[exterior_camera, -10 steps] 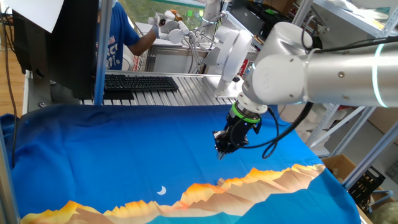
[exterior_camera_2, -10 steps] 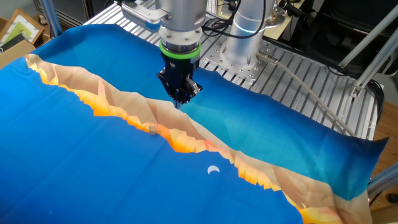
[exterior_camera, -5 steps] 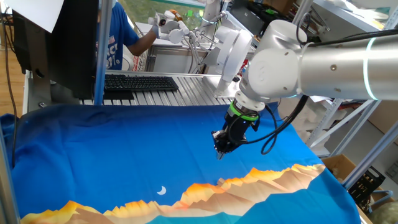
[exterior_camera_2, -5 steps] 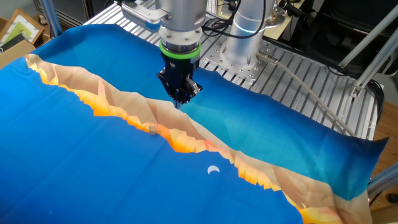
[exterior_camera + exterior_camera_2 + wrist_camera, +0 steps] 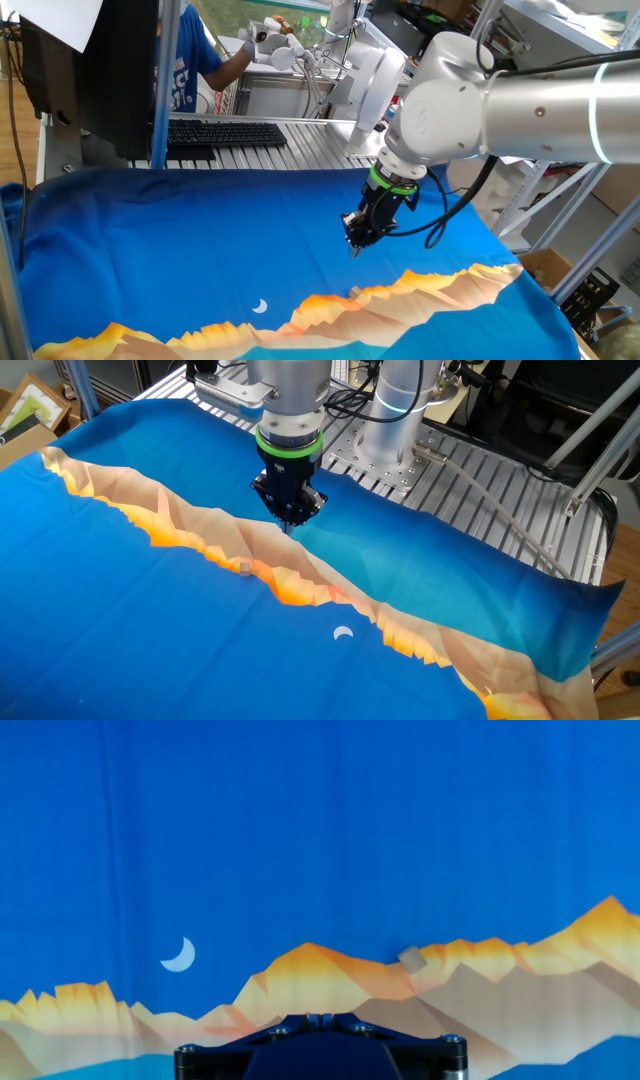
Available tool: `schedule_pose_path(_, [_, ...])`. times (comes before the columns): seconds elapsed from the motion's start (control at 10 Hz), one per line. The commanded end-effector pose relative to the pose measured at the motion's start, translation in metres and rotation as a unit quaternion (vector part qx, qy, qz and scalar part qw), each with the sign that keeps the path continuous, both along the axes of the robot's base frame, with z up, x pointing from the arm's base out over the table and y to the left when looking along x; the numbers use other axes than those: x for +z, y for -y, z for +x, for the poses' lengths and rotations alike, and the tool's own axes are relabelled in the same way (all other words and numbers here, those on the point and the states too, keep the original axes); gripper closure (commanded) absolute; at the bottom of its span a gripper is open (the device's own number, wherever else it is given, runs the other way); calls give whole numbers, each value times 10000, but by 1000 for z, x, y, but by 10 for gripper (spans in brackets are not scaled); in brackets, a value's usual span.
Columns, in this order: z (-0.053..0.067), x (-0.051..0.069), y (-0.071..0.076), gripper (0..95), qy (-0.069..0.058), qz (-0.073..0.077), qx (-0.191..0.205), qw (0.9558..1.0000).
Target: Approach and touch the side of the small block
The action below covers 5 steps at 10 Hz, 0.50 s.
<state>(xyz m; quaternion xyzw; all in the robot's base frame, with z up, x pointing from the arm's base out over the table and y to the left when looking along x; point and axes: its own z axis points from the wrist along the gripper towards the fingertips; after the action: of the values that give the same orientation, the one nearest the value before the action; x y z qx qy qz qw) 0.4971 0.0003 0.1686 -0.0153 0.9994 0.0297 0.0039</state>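
The small block is a tiny tan cube on the orange mountain band of the printed cloth. In the hand view it lies ahead and to the right of the fingers. It is a faint speck in one fixed view. My gripper hangs pointing down above the cloth, apart from the block and holding nothing. Its tips are well above the block's level. In the hand view the fingertips sit pressed together at the bottom edge, so it is shut.
The blue cloth with its orange mountains and white crescent moon covers the table. The robot base and a ribbed metal plate stand behind it. A keyboard and a monitor sit at the far edge, with a person beyond.
The arm's upper body has shifted slightly. The gripper has stayed almost in place above the cloth, and the block has not moved.
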Motion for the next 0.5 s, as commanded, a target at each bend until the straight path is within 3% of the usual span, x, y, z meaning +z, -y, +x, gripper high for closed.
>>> schedule_pose_path(0.1, [0,-2,-1,950,4,-16,45,10000])
schedule_pose_path(0.4, [2,-9,-3,950,42,-54,191,9998])
schedule_pose_path(0.5, [3,-11,-3,950,76,-191,396,9990])
